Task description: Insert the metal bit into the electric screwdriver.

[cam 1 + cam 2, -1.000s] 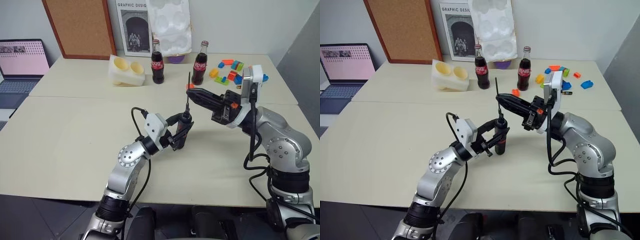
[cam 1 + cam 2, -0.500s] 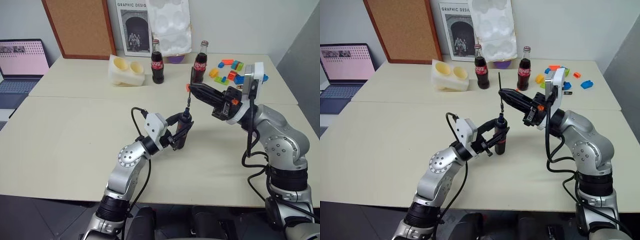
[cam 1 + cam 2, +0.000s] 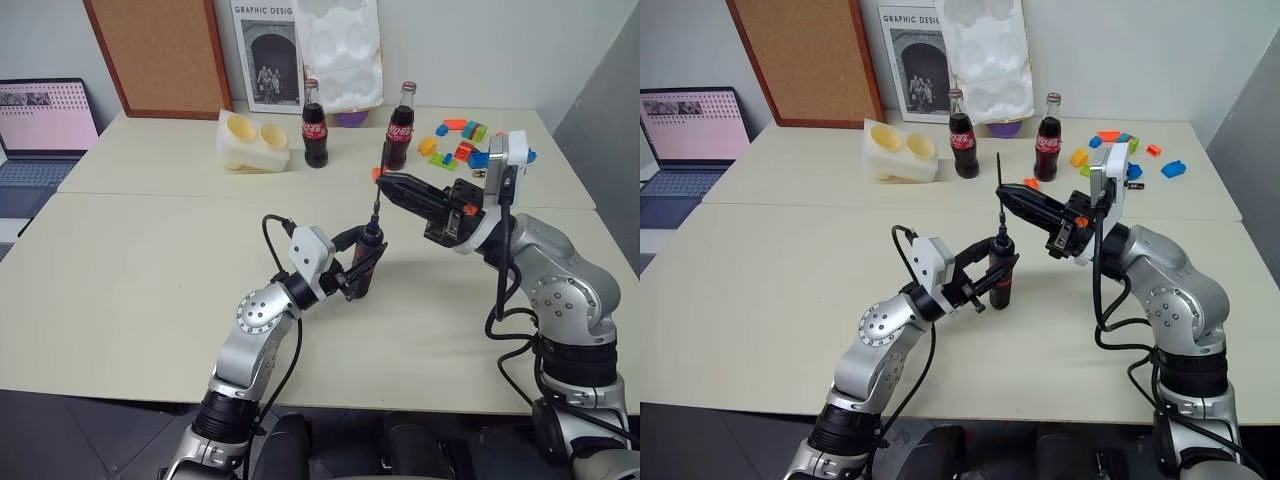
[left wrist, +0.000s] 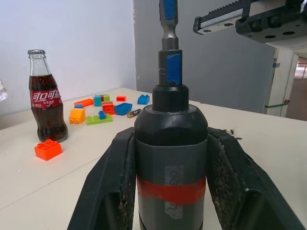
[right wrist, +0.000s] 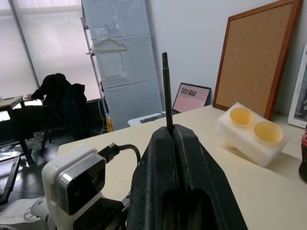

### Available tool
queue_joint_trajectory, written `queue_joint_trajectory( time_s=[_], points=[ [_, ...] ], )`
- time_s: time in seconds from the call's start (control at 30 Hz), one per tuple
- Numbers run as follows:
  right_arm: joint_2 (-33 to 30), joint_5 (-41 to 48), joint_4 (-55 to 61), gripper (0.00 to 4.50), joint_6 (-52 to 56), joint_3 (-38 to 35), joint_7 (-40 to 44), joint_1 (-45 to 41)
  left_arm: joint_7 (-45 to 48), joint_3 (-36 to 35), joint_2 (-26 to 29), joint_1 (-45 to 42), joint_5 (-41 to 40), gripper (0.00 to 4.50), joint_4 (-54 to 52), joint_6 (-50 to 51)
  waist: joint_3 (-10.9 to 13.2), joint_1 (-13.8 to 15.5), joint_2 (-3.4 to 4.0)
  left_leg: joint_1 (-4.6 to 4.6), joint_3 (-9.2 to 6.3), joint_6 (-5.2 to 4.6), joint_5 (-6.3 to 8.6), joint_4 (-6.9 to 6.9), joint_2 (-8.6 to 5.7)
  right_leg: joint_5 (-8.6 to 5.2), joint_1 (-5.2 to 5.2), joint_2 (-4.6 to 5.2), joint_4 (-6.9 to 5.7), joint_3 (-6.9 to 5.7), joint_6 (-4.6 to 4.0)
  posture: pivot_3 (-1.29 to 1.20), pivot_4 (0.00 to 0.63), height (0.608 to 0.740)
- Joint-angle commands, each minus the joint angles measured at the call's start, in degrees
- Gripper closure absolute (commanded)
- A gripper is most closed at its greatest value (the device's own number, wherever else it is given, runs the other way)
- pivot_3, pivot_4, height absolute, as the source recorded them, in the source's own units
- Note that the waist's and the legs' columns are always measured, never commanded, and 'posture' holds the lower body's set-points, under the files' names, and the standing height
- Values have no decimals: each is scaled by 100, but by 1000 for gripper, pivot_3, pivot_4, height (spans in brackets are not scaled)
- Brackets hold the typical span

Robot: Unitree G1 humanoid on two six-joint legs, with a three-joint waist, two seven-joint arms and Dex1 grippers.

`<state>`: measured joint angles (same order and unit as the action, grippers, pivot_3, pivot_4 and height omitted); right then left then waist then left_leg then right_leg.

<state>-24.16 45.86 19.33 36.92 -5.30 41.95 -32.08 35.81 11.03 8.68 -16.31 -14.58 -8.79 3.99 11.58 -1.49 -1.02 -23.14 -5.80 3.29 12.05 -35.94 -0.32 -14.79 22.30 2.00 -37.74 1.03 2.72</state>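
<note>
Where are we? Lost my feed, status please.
Left gripper shut on electric screwdriver, upright. Right gripper shut on metal bit, its lower end at the screwdriver's tip. Nothing obstructing.

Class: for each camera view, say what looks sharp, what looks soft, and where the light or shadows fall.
Left wrist view: the screwdriver is sharp up close; the bottle and bricks behind are slightly soft. Right wrist view: the right gripper is dark and featureless, the bit is crisp, the windows glare. Eye views: even light, with faint shadows on the table.
</note>
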Motion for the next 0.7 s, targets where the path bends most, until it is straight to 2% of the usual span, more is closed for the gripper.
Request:
queue_joint_trajectory(
  time_s=[0.03, 0.7],
  points=[
    [-70, 106, 280, 4500, 56, 93, 77, 60, 16, 16, -15, -83, 18, 2842, -33, -137, 0, 0, 0, 0, 0, 0, 0, 0, 0, 0, 0, 0, 0, -1, 0, 0, 150, 740],
    [-397, 51, 343, 4500, 538, 254, -192, 239, 32, -34, -72, -125, 70, 2842, 14, -237, -1, 1, 0, 3, -1, 0, 0, 0, 1, -1, -3, 0, 1, -1, -1, 0, 150, 740]
  ],
)
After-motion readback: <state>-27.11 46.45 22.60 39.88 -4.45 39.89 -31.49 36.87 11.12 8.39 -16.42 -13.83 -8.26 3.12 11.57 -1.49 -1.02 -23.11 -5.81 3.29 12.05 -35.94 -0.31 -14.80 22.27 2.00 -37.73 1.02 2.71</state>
